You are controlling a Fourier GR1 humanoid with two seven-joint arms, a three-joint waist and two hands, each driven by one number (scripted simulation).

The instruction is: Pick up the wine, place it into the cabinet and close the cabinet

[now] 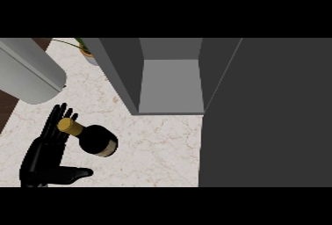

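The wine bottle (96,139) is dark with a gold cap and a pale band on its body, seen from above on the marble counter (156,149). My left hand (44,151) is at the lower left, open, with straight fingers pointing away and the thumb stretched to the right below the bottle. The bottle's cap lies right against the fingers; nothing is curled round it. The cabinet (170,83) stands open behind the bottle, showing a bare grey inside. Its dark door (266,114) swings out and fills the right side. My right hand does not show.
A large grey cylinder (26,70) lies across the upper left corner. A potted plant (85,47) sits at the back, left of the cabinet wall. The counter's left edge runs beside my left hand.
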